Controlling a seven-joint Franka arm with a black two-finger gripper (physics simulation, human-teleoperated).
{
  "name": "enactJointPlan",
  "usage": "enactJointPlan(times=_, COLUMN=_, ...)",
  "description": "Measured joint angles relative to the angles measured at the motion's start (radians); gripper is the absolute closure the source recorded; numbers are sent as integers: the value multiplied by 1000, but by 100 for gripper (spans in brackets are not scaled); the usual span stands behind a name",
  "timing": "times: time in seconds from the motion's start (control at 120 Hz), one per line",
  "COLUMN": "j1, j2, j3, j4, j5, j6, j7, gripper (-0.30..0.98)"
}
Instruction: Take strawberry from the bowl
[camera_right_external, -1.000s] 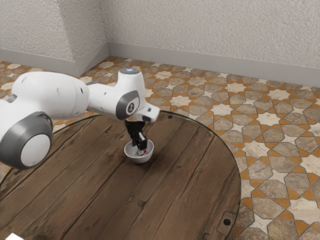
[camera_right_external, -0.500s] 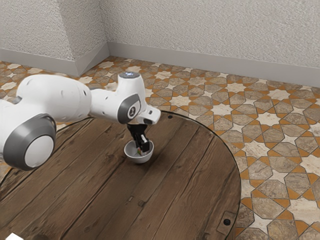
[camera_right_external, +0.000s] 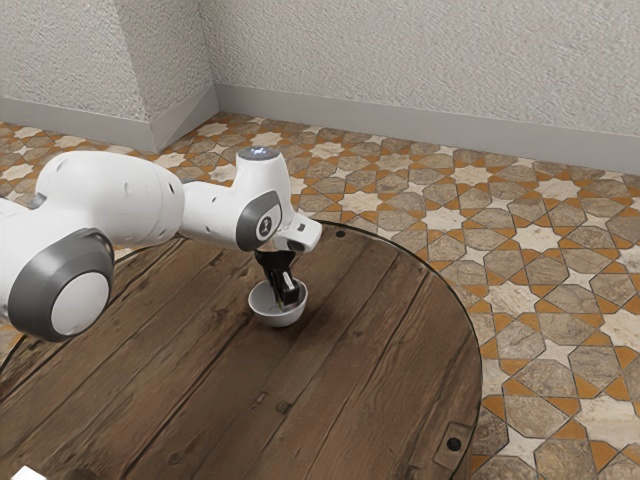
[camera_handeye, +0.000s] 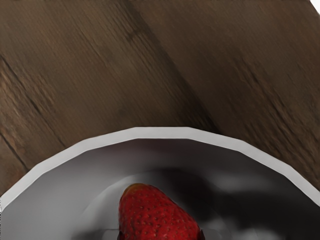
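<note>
One strawberry (camera_handeye: 156, 215) sits within the bowl (camera_right_external: 276, 318), directly below or at the tip of the claw (camera_right_external: 289, 299), which reaches down inside the bowl. Its long axis runs aslant, the yellowish end leaning out from beneath the claw toward the bowl's rim (camera_handeye: 162, 132). With just one arm (camera_right_external: 110, 200) here, no choice of side arises. Whether the claw is wide, narrow or already holding the strawberry, I cannot tell. The step looks like gripping at the bowl, then lifting. If no grip has been made, closing across that slanted axis seems best; a pinch off-centre could roll the strawberry against the bowl's wall.
</note>
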Motion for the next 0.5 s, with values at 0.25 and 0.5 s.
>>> enactJointPlan(times=0.25, j1=0, j2=0, j3=0, j4=0, j5=8, j6=6, j7=-5, gripper=63)
enactJointPlan(times=0.5, j1=-2, j2=-35, j3=0, j4=-14, j5=13, j6=3, j7=-14, gripper=68)
